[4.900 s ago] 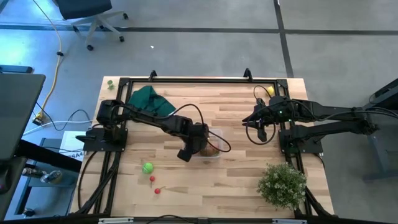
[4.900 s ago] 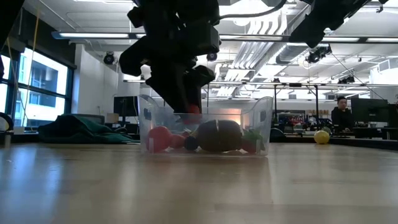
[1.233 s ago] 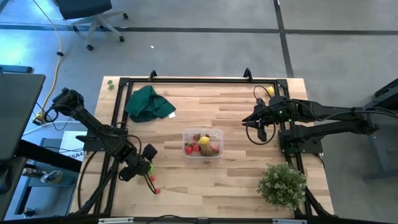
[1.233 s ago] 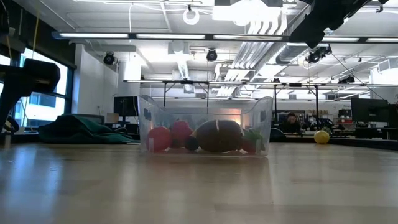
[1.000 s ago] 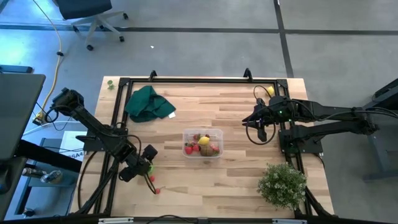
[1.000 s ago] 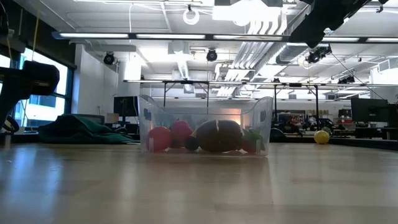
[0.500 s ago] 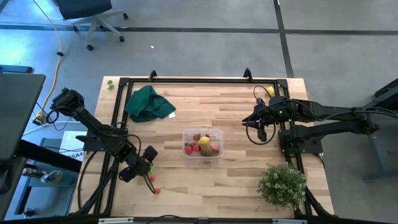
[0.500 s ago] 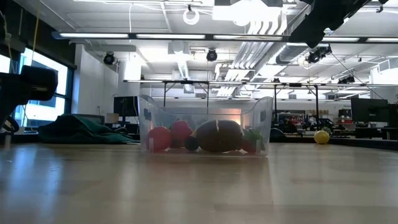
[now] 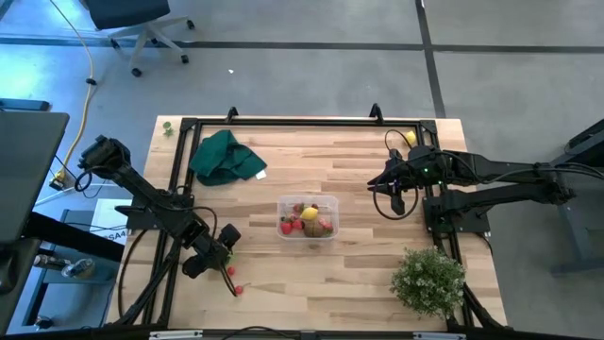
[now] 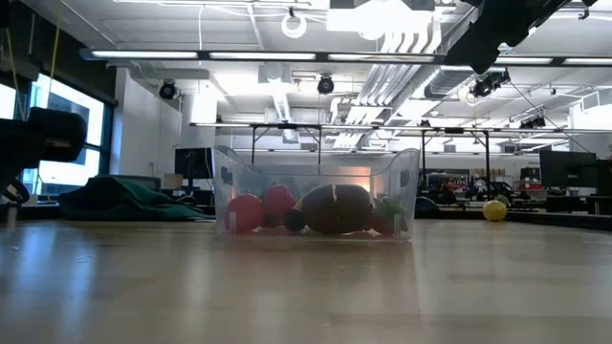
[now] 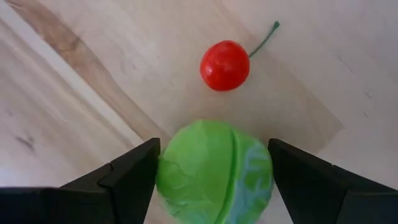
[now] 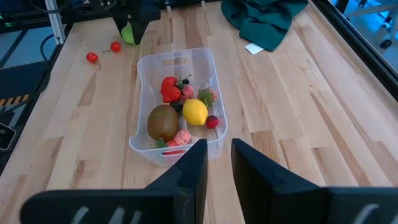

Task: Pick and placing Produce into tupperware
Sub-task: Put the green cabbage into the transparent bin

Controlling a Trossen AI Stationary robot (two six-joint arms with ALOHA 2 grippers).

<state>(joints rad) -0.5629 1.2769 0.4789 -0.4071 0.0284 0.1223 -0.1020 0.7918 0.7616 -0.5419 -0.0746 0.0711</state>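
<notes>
Resting on the table's front-left area, the green round produce piece [image 11: 214,171] sits between the spread fingers of the left gripper [image 11: 214,180], with a red cherry [image 11: 225,65] just beyond it. The tupperware [image 9: 307,218] stands mid-table holding several produce pieces. The right gripper [image 9: 380,185] hovers near the back-right edge, fingers nearly together and holding nothing.

Grey tiled floor [image 9: 311,66] surrounds the worktop. An office chair [image 9: 137,28] stands beyond its far left corner. Ceiling strip lights [image 10: 172,54] and a window [image 10: 62,134] illuminate the room.
</notes>
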